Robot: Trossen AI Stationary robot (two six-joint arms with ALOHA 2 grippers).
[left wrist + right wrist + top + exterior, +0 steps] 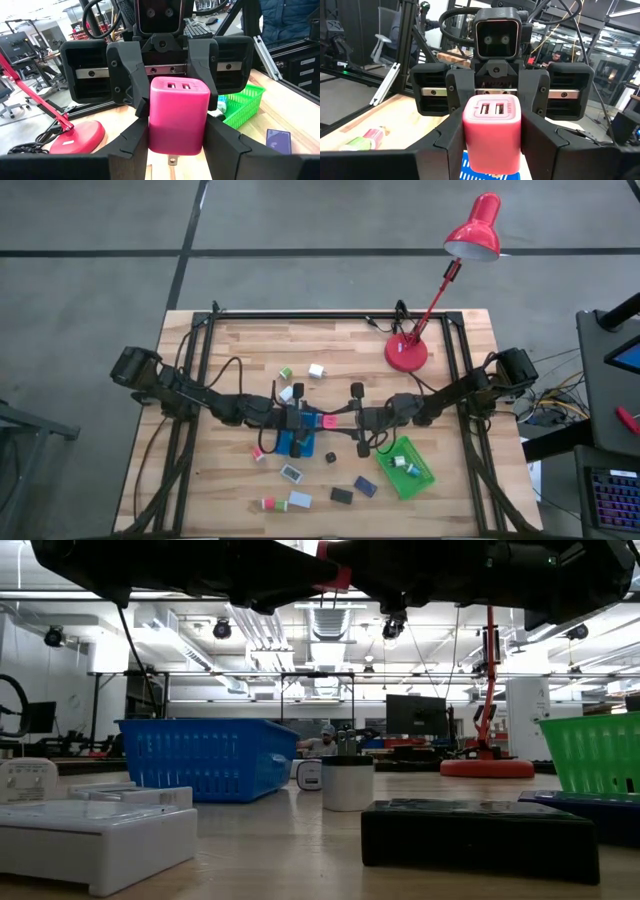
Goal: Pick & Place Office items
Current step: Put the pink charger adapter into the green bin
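The pink charger block [179, 119] hangs in the air above the middle of the bench [240, 345], between the two arms, and both pincers grasp it at the same time. In the left wrist view the left pincer [175, 137] clamps its lower part from both sides, and the right pincer [167, 92] faces it and holds the upper part, where the two small ports are. In the high view the block shows as a small pink spot just above the blue tray [296, 442].

The block looks hard and stiff, with smooth, slightly shiny sides and rounded edges, so I judge it light but a little slippery. It will not bend or break under a normal squeeze. The best place to hold it is on two flat opposite sides, near the middle, not on the rounded corners, where the fingers can slide off. The metal pin under it must stay free.

The other office items [341, 495] lie scattered on the near part of the bench, and some are in the green tray [420, 480].
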